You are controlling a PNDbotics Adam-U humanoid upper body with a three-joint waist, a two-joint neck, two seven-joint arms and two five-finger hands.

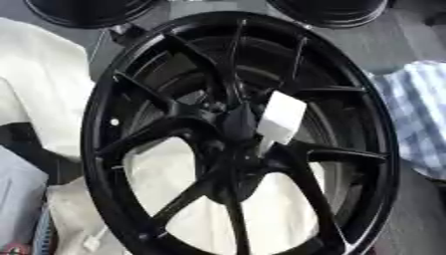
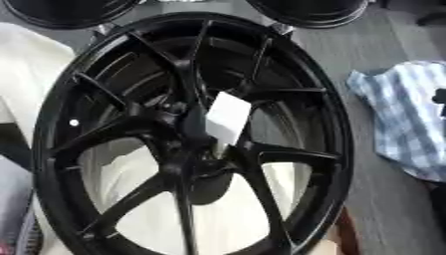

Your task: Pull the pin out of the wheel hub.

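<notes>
A large black spoked wheel hub [image 1: 235, 134] fills both views and lies tilted on a white cloth. A white cube-shaped piece [image 1: 281, 117] sticks up just right of the hub's centre [image 1: 228, 119], between the spokes. I cannot make out a pin apart from that piece. A small pale hole [image 1: 114, 122] shows on the rim's left side. Neither of my hands appears in either view.
White cloth [image 1: 39, 84] lies under and left of the wheel. A blue and white checked cloth [image 2: 405, 119] lies at the right on the grey surface, with a small dark shape [image 2: 440, 102] at its edge. Two more black rims [image 1: 87, 12] [image 1: 335, 12] stand at the far edge.
</notes>
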